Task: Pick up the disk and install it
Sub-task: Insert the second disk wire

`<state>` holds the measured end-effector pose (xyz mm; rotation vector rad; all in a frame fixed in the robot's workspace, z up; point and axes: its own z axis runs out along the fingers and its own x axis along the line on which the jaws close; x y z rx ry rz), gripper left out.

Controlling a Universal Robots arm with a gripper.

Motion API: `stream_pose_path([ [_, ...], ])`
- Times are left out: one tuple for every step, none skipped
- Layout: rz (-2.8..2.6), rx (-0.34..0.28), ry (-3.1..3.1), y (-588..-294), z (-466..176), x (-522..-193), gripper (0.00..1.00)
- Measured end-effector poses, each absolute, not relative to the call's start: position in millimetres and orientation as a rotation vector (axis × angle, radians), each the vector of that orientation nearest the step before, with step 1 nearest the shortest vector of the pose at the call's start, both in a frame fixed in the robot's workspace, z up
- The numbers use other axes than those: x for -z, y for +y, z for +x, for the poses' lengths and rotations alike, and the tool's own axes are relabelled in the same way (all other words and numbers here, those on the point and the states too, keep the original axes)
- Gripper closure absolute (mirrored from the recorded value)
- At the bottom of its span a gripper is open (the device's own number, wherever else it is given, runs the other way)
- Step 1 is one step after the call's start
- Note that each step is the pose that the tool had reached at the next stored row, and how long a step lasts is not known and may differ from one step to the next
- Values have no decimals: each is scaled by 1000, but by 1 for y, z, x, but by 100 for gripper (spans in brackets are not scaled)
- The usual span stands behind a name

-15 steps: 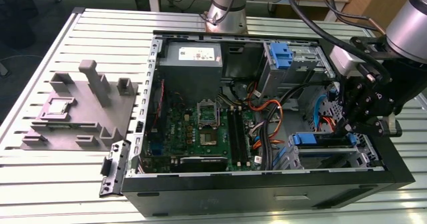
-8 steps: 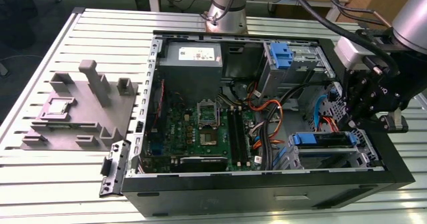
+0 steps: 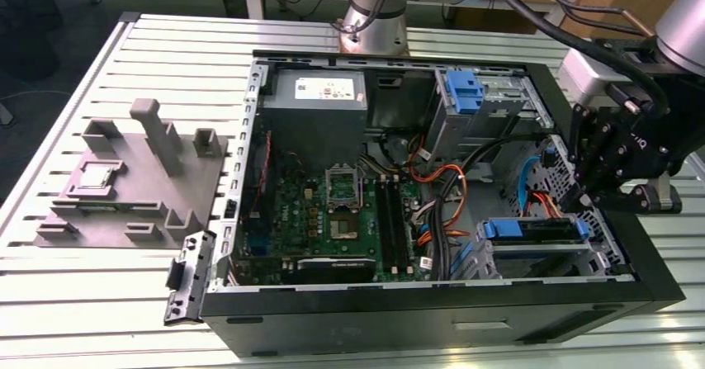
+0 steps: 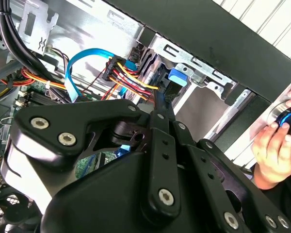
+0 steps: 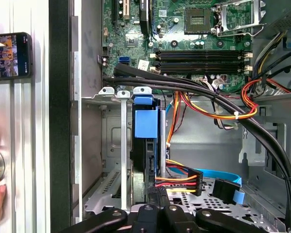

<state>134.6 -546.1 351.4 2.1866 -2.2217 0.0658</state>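
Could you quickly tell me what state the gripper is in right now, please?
Gripper: low inside the computer case, right at the disk that stands in its drive bay; it is shut.

The case (image 3: 441,315) is black on a silver striped table (image 3: 78,303). The board (image 3: 330,212) is green. The disk (image 5: 145,145) is dark with blue rails. Wires (image 5: 218,114) are red, yellow, orange and black; one flat cable (image 4: 77,60) is light blue. The gripper (image 4: 157,104) is black. The stand (image 3: 121,179) is grey.
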Motion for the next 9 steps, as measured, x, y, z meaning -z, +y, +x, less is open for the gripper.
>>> stream_pose_path([
  [2187,-66,-2222,-546,135,-351,90],
  [2187,-66,-2222,-546,135,-351,90],
  [2187,-66,-2222,-546,135,-352,90],
  [2186,-65,-2221,-546,134,-352,90],
  [2186,-65,-2221,-546,134,-352,90],
  [2186,-65,-2221,-546,132,-352,90],
  [2187,-63,-2222,-546,131,-352,90],
  [2187,-62,-2222,-546,131,-352,90],
  [2188,-62,-2223,-546,131,-353,90],
])
